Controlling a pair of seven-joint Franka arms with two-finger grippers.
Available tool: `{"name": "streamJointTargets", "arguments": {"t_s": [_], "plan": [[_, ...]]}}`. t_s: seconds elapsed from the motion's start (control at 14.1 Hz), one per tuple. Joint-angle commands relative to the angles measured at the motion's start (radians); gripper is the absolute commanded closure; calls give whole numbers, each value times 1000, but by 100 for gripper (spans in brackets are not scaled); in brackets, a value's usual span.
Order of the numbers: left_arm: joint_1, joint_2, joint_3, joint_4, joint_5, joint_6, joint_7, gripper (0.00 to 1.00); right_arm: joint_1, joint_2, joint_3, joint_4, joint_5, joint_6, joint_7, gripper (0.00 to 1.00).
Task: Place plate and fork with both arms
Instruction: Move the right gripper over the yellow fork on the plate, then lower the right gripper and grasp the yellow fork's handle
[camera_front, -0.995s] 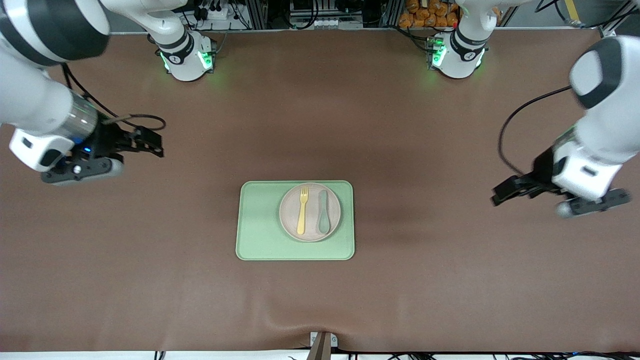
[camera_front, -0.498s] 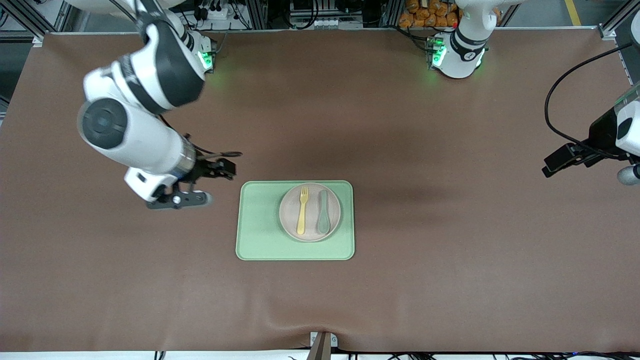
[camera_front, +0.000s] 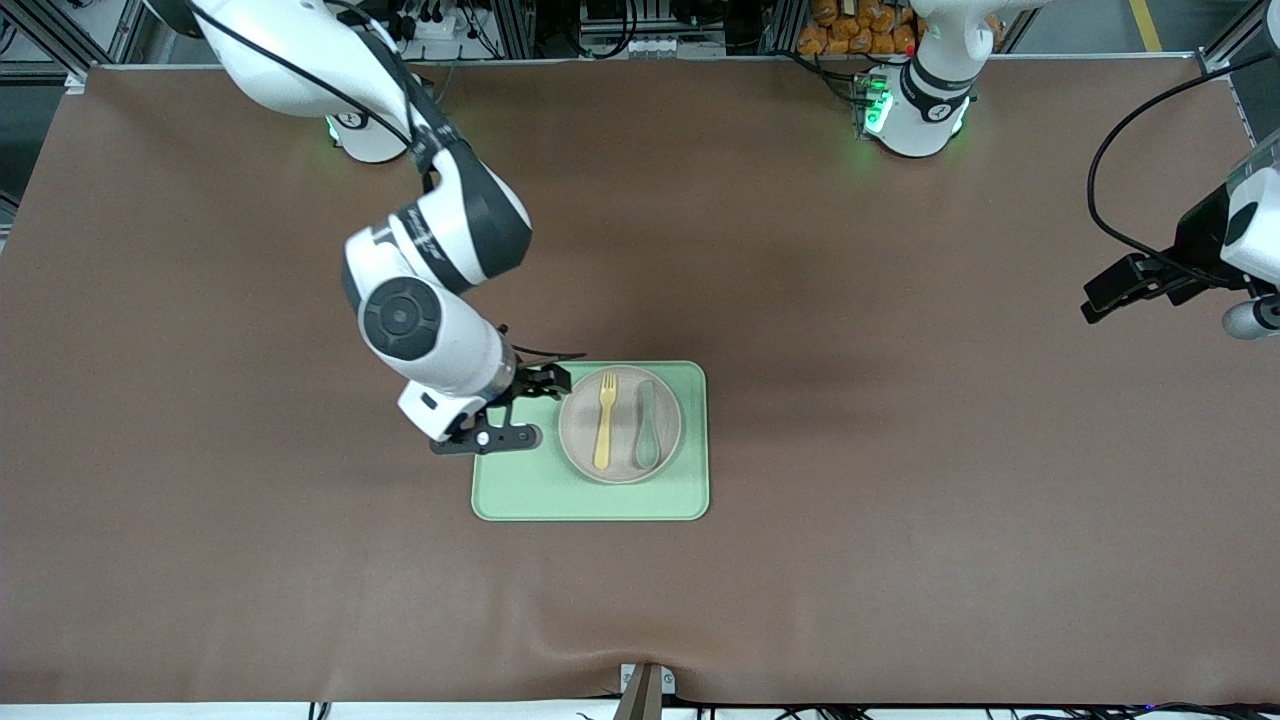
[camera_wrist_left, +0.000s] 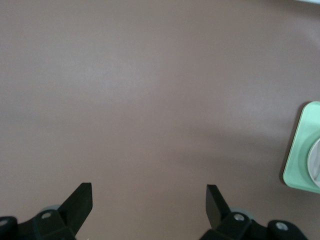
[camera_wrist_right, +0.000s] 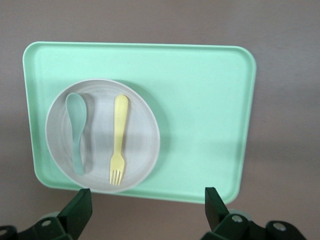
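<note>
A brown table (camera_front: 860, 560) fills the front view. At its centre lies a green tray (camera_front: 520, 480). A round beige plate (camera_front: 622, 455) sits on the tray, toward the left arm's end of it. On the plate a yellow fork (camera_front: 604, 420) and a grey-green spoon (camera_front: 647, 425) lie side by side, the fork closer to the right arm's end.

The right arm (camera_front: 440, 250) reaches from its base at the upper left of the frame, elbow bent, wrist pointing down at the tray. The right gripper (camera_front: 540, 385) hangs over the tray's edge beside the plate, jaws wide and holding nothing. Its wrist view looks down on the tray, plate, fork and spoon between the open fingertips (camera_wrist_right: 80, 207).

The left arm (camera_front: 1245, 225) waits at the right edge of the frame. The left gripper (camera_front: 1110, 292) hangs over bare table, well apart from the tray, jaws wide and empty.

No writing can be read.
</note>
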Motion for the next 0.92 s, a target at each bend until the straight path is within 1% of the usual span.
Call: {"name": "streamJointTargets", "arguments": {"t_s": [0.0,0.07,0.14,0.28,0.43,0.57,0.78,0.85], "plan": [[2,-27,-6,-15,22,-36,37,0,38,125,-13,94,-16,72,21,0],[2,-29,-6,-15,21,-46,55,0,48,153,-14,100,-28,106,21,1],[2,-29,-6,-17,21,-58,69,0,52,173,-14,100,-32,131,22,5],[2,-46,-6,-29,16,-64,94,0,61,199,-14,100,-42,140,48,10],[4,-76,-6,-61,10,-63,99,0,77,211,-13,99,-62,143,55,17],[4,-86,-6,-61,5,-61,99,0,89,222,-13,100,-62,148,105,17],[6,-86,-6,-58,5,-61,99,0,106,237,-13,97,-65,177,124,28],[6,-86,-6,-57,5,-61,99,0,108,240,-13,94,-80,177,124,33]]}}
